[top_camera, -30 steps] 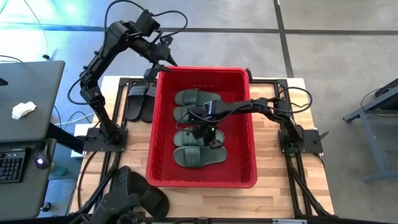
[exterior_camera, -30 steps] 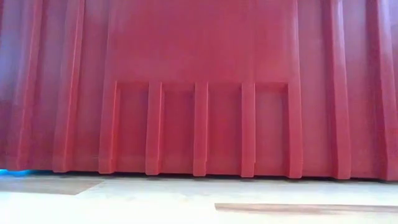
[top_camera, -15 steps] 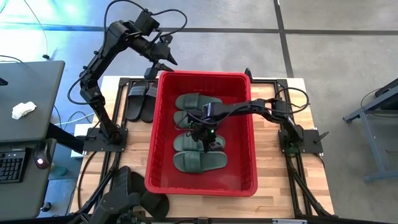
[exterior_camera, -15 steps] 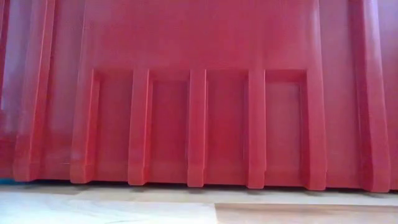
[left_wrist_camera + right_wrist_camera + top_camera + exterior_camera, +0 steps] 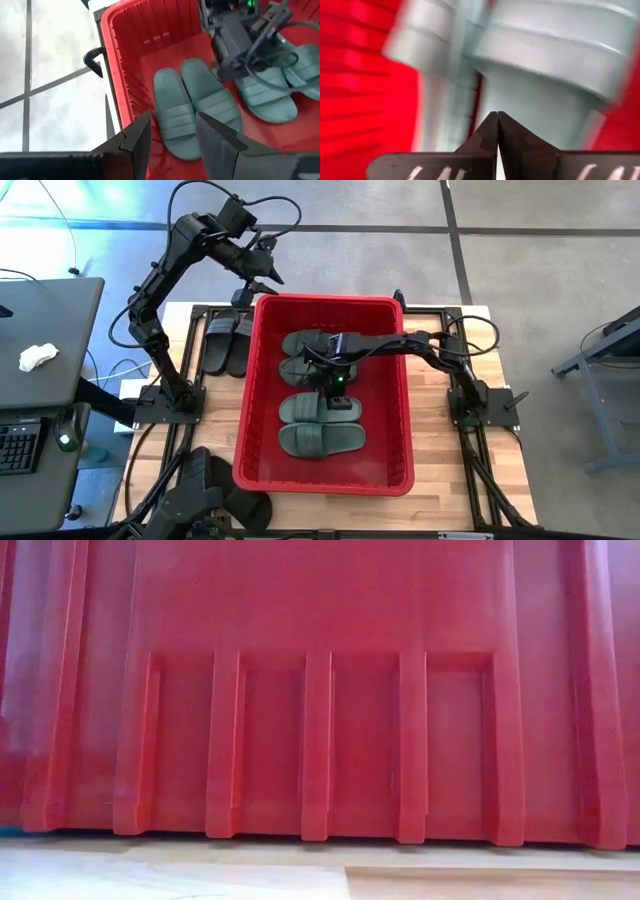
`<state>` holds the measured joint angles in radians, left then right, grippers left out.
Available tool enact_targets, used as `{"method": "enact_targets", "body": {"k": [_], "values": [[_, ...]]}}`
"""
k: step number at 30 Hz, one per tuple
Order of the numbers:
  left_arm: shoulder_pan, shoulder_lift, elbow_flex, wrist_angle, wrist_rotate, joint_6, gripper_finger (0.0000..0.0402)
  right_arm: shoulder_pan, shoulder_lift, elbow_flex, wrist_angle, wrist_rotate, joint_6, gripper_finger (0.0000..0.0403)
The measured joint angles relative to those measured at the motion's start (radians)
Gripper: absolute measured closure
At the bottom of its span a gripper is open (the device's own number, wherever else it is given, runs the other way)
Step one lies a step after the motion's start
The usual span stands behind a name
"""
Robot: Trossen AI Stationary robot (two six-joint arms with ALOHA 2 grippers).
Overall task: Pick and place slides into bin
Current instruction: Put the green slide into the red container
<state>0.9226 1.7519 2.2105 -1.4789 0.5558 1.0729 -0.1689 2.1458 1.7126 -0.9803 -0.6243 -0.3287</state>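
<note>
Right wrist view shows our right gripper (image 5: 497, 125) with its tips pressed together on nothing, hovering just over two green slides (image 5: 555, 65) lying side by side. From above, that gripper (image 5: 333, 385) sits low inside the bin (image 5: 400, 390), where four green slides (image 5: 318, 438) rest on the floor. Our left gripper (image 5: 172, 140) hangs above the bin's far corner with its fingers (image 5: 137, 137) part open and empty (nothing lies between them). Two black slides (image 5: 226, 340) lie on the table (image 5: 440, 500) just beside the bin's left wall. We judge the next pick belongs there: we should lift the right arm clear first, then bring the left down over a strap, widen, and close squarely.
</note>
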Motion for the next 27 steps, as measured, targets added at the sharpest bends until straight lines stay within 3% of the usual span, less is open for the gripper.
{"method": "enact_targets", "body": {"k": [4, 9, 11, 17, 22, 27], "values": [[0.000, 0.000, 0.000, -0.001, 0.000, 0.024, 0.0263, 0.044, -0.042, 0.000, -0.009, 0.214, -0.094, 0.0403], [0.000, 0.000, 0.000, -0.001, 0.000, 0.027, 0.0263, 0.093, -0.083, 0.000, 0.013, 0.296, -0.174, 0.0403], [0.000, 0.000, 0.000, -0.001, 0.000, 0.027, 0.0263, 0.098, -0.089, 0.000, 0.009, 0.274, -0.177, 0.0403], [0.000, 0.000, 0.000, -0.011, 0.000, 0.024, 0.0263, 0.091, -0.088, 0.000, -0.070, 0.049, -0.166, 0.0403], [0.000, 0.000, 0.000, -0.012, 0.001, 0.023, 0.0263, 0.083, -0.084, 0.000, -0.111, 0.032, -0.166, 0.0382], [0.000, 0.000, 0.000, -0.013, 0.001, 0.021, 0.0263, 0.080, -0.084, -0.002, -0.109, 0.041, -0.141, 0.0314]]}}
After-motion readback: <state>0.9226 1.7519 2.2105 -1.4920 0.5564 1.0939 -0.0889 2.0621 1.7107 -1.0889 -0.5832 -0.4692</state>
